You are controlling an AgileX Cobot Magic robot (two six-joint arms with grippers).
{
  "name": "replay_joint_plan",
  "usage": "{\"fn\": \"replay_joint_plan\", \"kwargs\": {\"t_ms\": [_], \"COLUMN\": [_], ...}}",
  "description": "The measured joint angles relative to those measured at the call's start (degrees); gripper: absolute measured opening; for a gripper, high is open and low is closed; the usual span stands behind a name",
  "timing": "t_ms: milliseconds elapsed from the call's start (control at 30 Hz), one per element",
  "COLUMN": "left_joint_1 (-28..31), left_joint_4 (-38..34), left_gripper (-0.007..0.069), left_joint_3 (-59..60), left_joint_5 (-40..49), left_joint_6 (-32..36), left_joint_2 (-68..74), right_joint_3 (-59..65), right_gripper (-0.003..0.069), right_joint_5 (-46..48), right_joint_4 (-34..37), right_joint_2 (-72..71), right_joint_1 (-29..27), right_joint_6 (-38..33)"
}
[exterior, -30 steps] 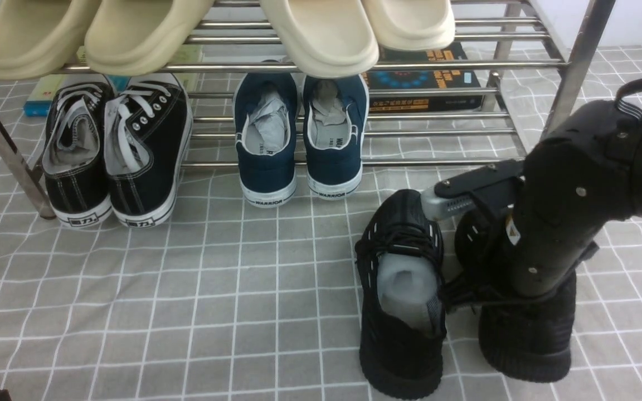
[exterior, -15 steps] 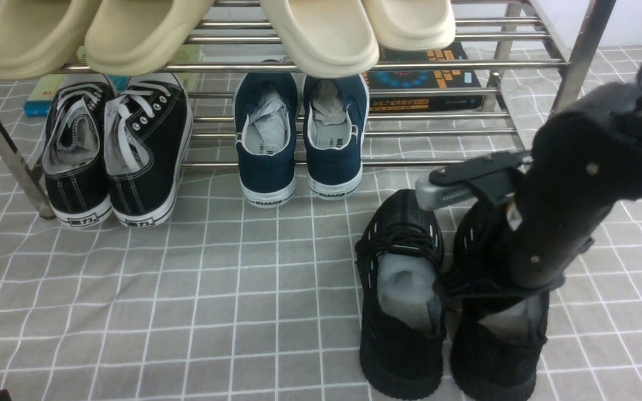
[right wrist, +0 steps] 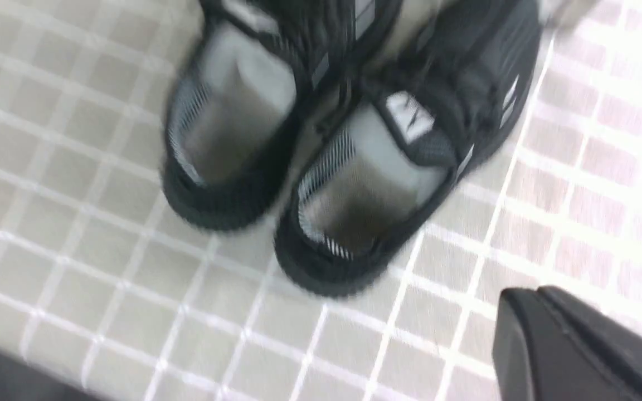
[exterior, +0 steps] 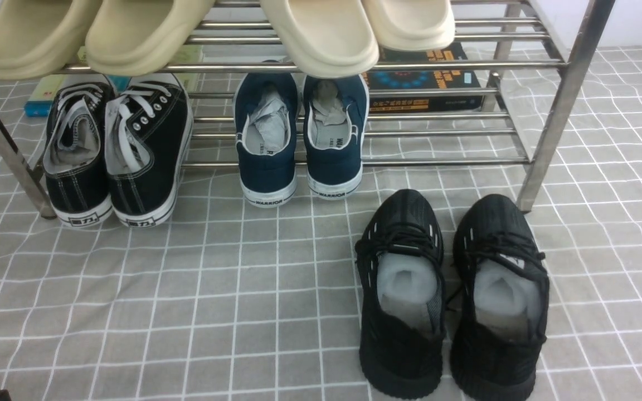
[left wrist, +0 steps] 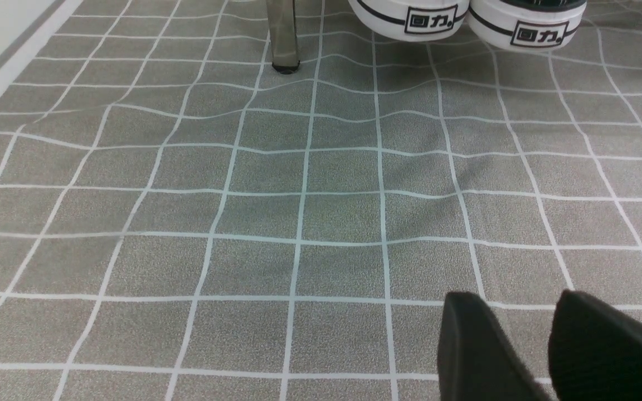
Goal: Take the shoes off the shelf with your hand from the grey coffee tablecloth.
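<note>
The two all-black knit shoes stand side by side on the grey checked tablecloth (exterior: 215,289), in front of the steel shelf (exterior: 549,128) and off it: the left shoe (exterior: 402,312) and the right shoe (exterior: 499,312). Pale stuffing shows inside both. In the blurred right wrist view they lie ahead of my right gripper (right wrist: 527,298), apart from it: one shoe (right wrist: 232,128) and the other (right wrist: 365,184). That gripper's fingers lie together, holding nothing. My left gripper (left wrist: 513,301) hovers over bare cloth, its fingers apart and empty.
On the lower tier stand black canvas sneakers (exterior: 115,150) and navy sneakers (exterior: 298,133), with a book (exterior: 427,78) behind. Beige slippers (exterior: 321,33) lie on the top tier. A shelf leg (left wrist: 283,39) stands ahead of the left gripper.
My right arm has let go of the right black shoe and withdrawn to the right, almost out of the front view. That shoe now stands beside the other one.
</note>
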Motion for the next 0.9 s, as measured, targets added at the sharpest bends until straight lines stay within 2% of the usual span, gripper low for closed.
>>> {"fn": "replay_joint_plan", "kwargs": {"t_ms": [33,67,100,133,167,233,367,900], "left_joint_1": [0.00,0.00,0.00,0.00,0.00,0.00,0.00,0.00], "left_joint_4": [0.00,0.00,0.00,0.00,0.00,0.00,0.00,0.00], "left_gripper": [0.0240,0.0240,0.0240,0.0240,0.0240,0.0240,0.0240,0.0240], "left_joint_3": [0.00,0.00,0.00,0.00,0.00,0.00,0.00,0.00], "left_joint_5": [0.00,0.00,0.00,0.00,0.00,0.00,0.00,0.00], "left_joint_6": [0.00,0.00,0.00,0.00,0.00,0.00,0.00,0.00], "left_joint_2": [0.00,0.00,0.00,0.00,0.00,0.00,0.00,0.00], "right_joint_3": [2.18,7.72,9.42,16.30,18.00,27.52,34.56,35.88], "right_gripper": [-0.0015,-0.0015,-0.0015,-0.0015,-0.0015,-0.0015,-0.0015,-0.0006], "right_joint_5": [-1.58,-8.46,-9.35,-17.66,-18.59,-29.10,-38.77,-41.31], "right_joint_4": [0.15,1.28,1.41,2.50,2.59,3.44,3.87,3.52], "right_joint_2": [-1.59,-7.81,-9.24,-14.21,-15.24,-19.58,-21.58,-21.80], "right_joint_1": [0.00,0.00,0.00,0.00,0.00,0.00,0.00,0.00], "right_joint_6": [0.00,-0.08,-0.17,-1.13,-1.27,-2.87,-4.19,-4.33]}}
